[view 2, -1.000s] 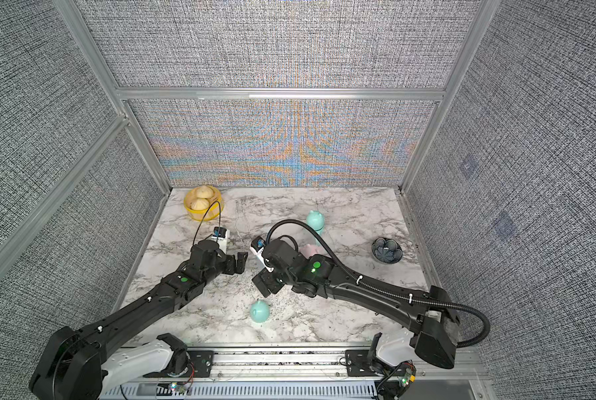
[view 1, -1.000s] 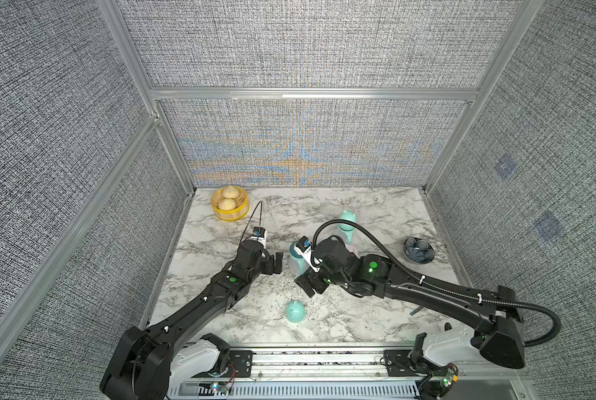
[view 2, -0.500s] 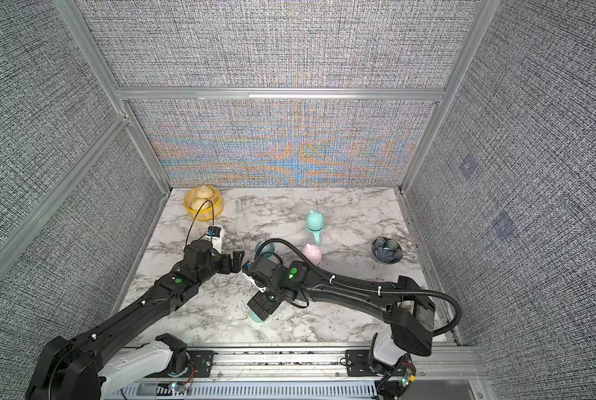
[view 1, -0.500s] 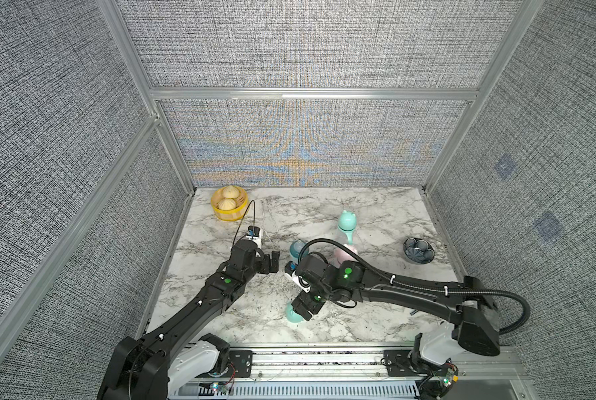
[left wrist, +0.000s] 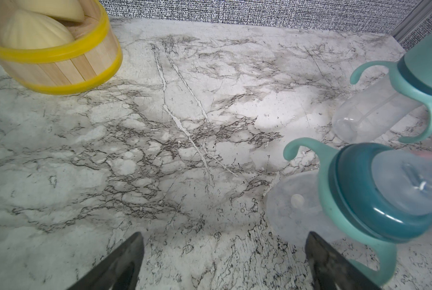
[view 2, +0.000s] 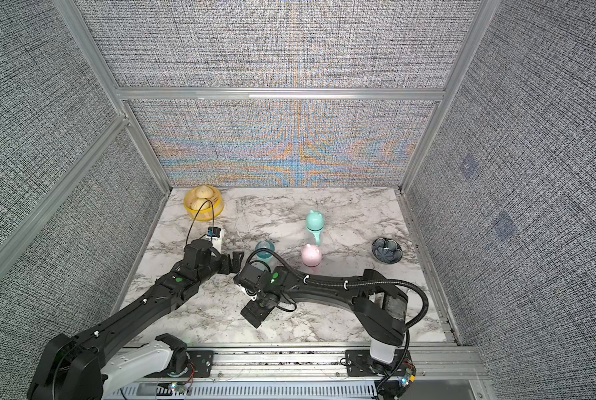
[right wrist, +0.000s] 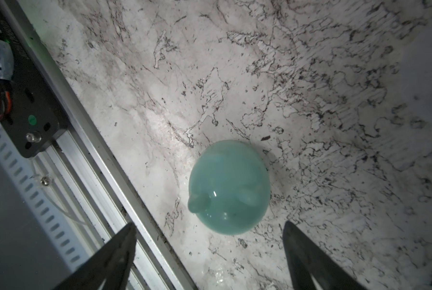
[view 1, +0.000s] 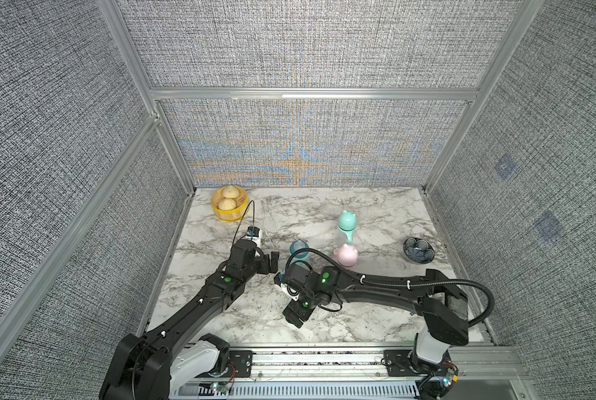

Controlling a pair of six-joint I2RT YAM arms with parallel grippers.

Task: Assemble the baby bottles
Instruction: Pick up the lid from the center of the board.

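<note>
Presently three baby bottles (view 1: 347, 225) are standing centre-frame; only right wrist view is showing one loose cap (right wrist: 228, 187); both jaws gaping.

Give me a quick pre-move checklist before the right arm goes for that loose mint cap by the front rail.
1. Right end effector open: ok, fingers spread wide.
2. Mint cap lined up with the gap: ok, though mostly ahead of the fingertips.
3. Cap dome up, ears showing: ok.
4. Finger clearance from the front rail: cannot tell; one finger hangs over it in the right wrist view.
5. Left end effector open and empty: ok.
6. Uncapped bottle standing, collar and nipple on, ready for a cap: ok.
</note>
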